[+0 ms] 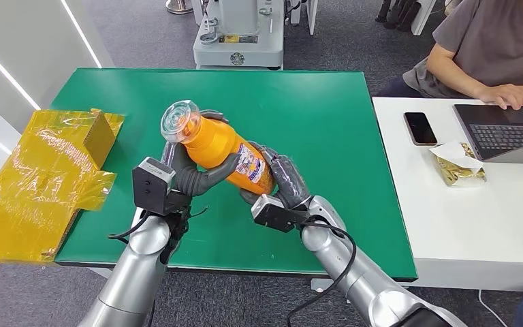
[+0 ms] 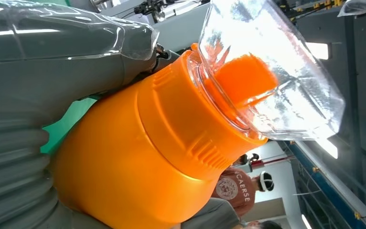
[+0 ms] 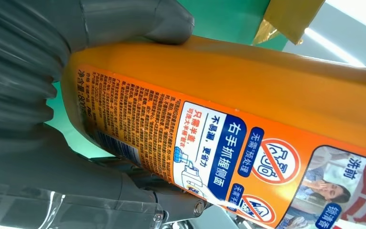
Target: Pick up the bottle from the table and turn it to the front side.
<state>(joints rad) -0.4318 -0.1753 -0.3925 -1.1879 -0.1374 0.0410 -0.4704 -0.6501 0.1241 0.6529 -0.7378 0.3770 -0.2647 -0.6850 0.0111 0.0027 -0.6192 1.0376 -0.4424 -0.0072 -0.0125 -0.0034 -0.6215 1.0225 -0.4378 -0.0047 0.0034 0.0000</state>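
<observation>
Fingers (image 1: 208,178) of the left hand (image 1: 187,170) wrap the bottle (image 1: 221,146) near its clear cap; the right hand (image 1: 282,178) clasps its labelled base. Bottle lies tilted at frame centre, above the green table (image 1: 327,116).

Left hand (image 1: 189,170) and right hand (image 1: 282,178) raised, fingers wrapped, both gripping.

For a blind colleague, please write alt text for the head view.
Both robot hands, left hand and right hand, hold an orange bottle tilted above a green table. Crumpled yellow wrapping lies left; a person types at a laptop at right.
</observation>
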